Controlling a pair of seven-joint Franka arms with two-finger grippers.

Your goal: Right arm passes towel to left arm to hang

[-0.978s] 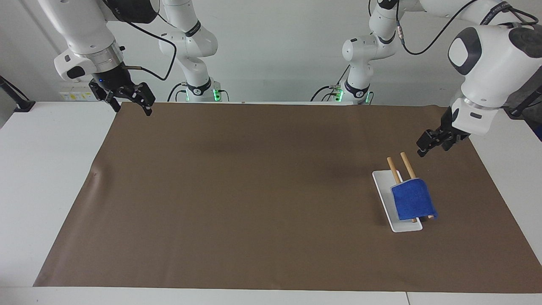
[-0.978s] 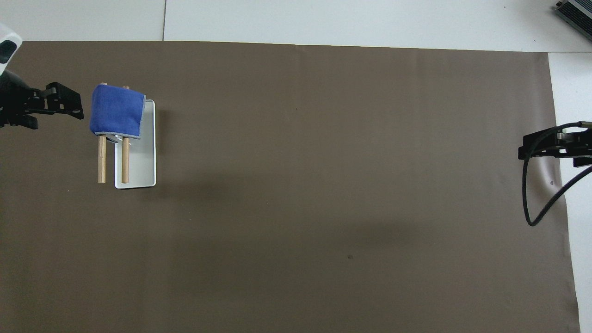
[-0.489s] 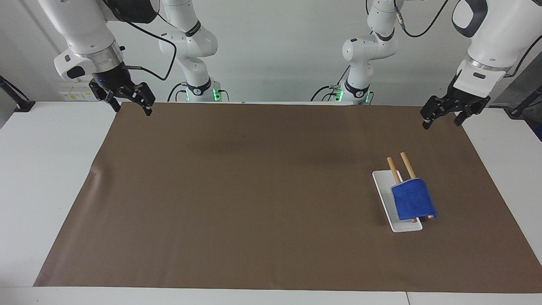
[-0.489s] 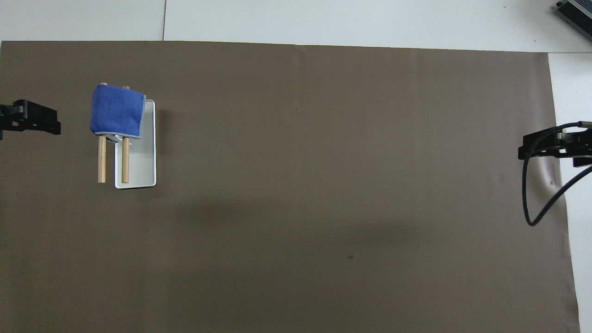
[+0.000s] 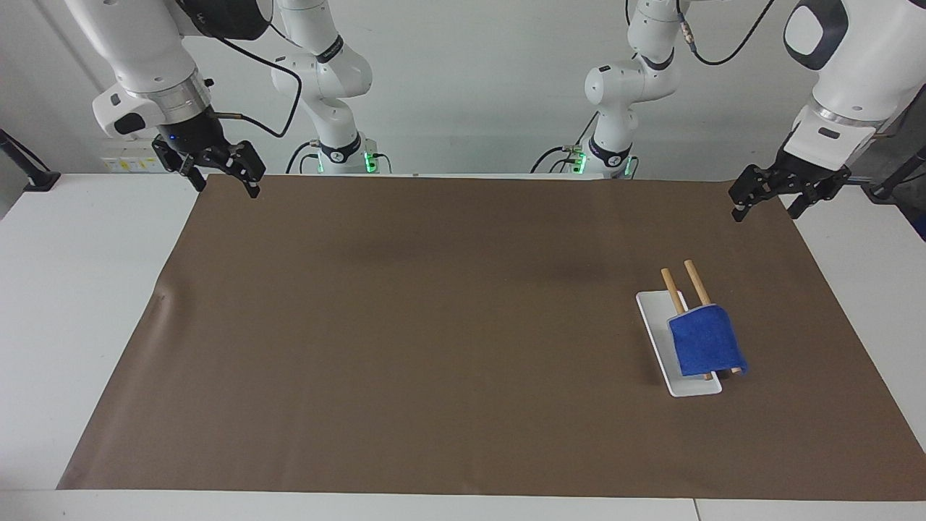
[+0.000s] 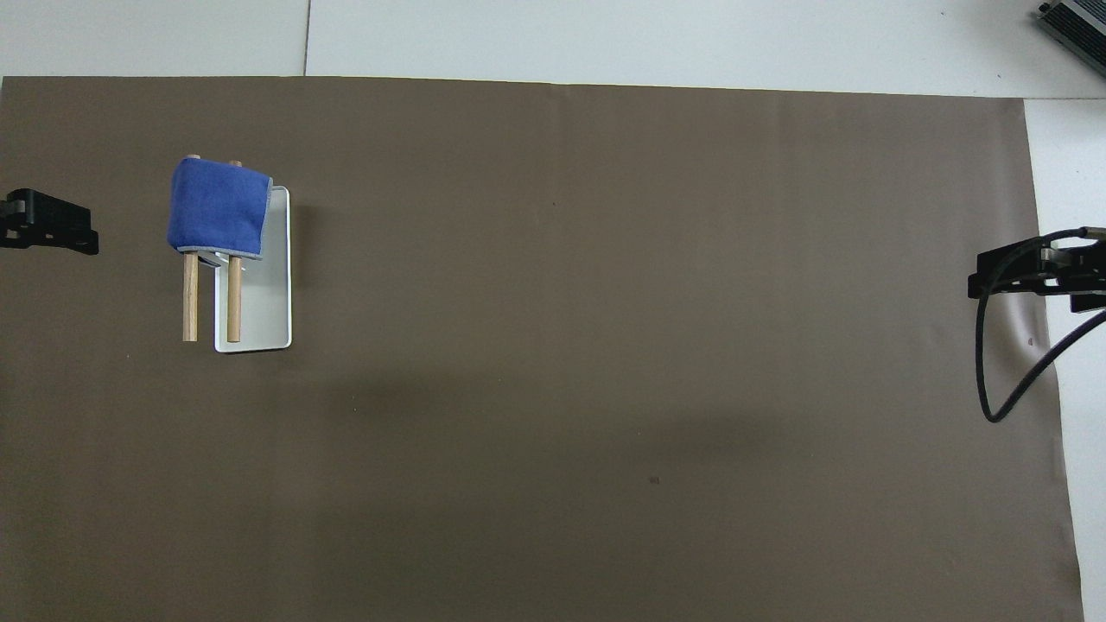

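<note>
Blue cloth towel [image 5: 705, 340] hangs on wooden rack [image 5: 680, 284]; left hand [image 5: 768, 199], fingers apart, has withdrawn upward; right hand [image 5: 221, 168] waits, apart; task looks finished.

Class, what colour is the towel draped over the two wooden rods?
Bright blue towel, with a pale grey edge; clearest in the overhead view.
</note>
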